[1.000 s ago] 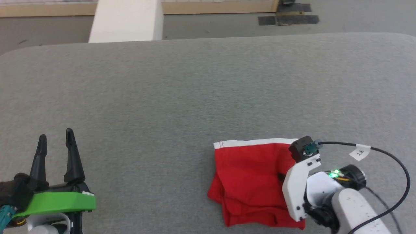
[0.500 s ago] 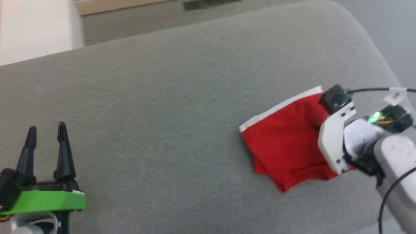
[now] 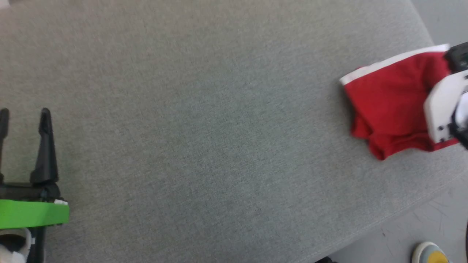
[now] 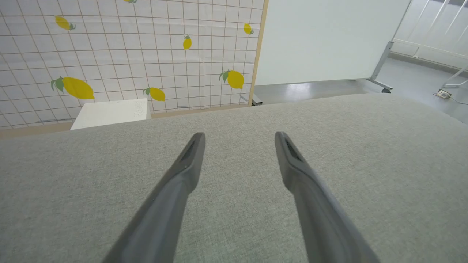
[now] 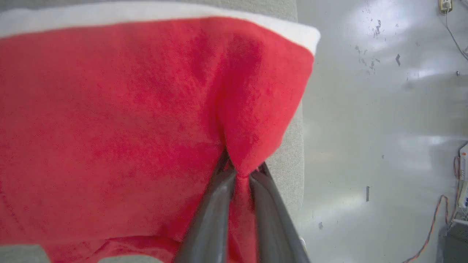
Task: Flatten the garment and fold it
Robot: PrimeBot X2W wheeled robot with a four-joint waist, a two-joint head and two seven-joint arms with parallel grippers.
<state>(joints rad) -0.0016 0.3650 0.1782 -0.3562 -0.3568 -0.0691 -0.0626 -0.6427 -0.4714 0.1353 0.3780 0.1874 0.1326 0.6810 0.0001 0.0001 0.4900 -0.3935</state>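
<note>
The garment (image 3: 391, 98) is a folded bundle of red shorts with a white band along its far edge, lying near the right edge of the grey table (image 3: 204, 109). My right arm's white wrist (image 3: 444, 106) covers its right side. In the right wrist view my right gripper (image 5: 239, 171) is shut on a pinched fold of the red garment (image 5: 109, 128) by the table edge. My left gripper (image 3: 23, 117) stands open and holds nothing at the far left; its fingers (image 4: 182, 171) spread wide over bare table.
The table's rounded right edge drops to a glossy grey floor (image 5: 384, 128) with cables (image 5: 438, 215) on it. A rounded yellow and grey thing (image 3: 429, 254) sits on the floor at the lower right. Beyond the table stand a lemon-patterned wall (image 4: 128, 54) and a white panel (image 4: 329, 40).
The head camera has swung, shifting the whole picture. Measured against the left gripper, the right gripper has drawn the garment farther right, up to the table's right edge. The left gripper stays open.
</note>
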